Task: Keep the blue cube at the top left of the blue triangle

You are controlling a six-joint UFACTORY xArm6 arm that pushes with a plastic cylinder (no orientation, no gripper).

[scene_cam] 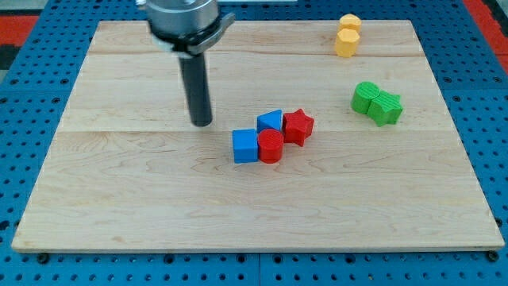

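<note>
tip [202,123]: rod end (no jaws on it, nothing clamped) sits near mid-board, toward the left edge of the blocks, not touching
blue cube [245,146]: lower left of the blue triangle [270,121], touching red cylinder [271,147]

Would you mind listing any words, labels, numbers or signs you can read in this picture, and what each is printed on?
None: no readable text anywhere in the camera view.
The wooden board, blue cube, blue triangle, red blocks, green blocks and yellow blocks are all unmarked.
The rod ending in my tip, left of the blue cube, carries no label either.
</note>
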